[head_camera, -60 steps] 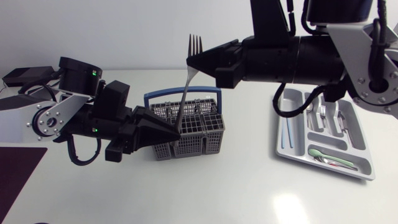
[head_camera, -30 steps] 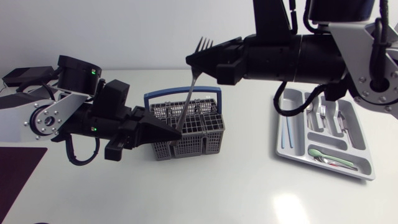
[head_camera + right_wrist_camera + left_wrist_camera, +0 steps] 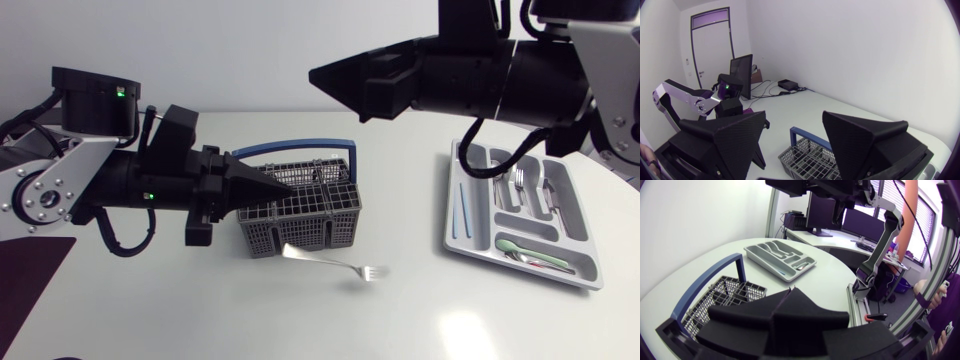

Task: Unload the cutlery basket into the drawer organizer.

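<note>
A metal fork [image 3: 335, 264] is still tumbling on the table just in front of the grey cutlery basket [image 3: 318, 212], which has a blue handle [image 3: 296, 150]. No gripper touches the fork. My left gripper [image 3: 288, 186] hangs over the basket's near-left part, its fingers [image 3: 805, 311] pressed together with nothing seen between them. My right gripper [image 3: 318, 77] is high above the basket, and its fingers [image 3: 724, 141] stand wide apart and empty. The basket [image 3: 807, 159] shows below them. The grey drawer organizer [image 3: 576, 268] sits at the right with several pieces of cutlery in it.
The organizer [image 3: 771, 258] lies beyond the basket [image 3: 722, 294] in the left wrist view. A dark mat [image 3: 25, 275] covers the table's front left corner. Bare table runs between the basket and the organizer and along the front.
The fork, held upright over the basket between both grippers, has dropped onto the table in front of it. My right gripper opened and drew back; my left gripper shut and rose a little.
</note>
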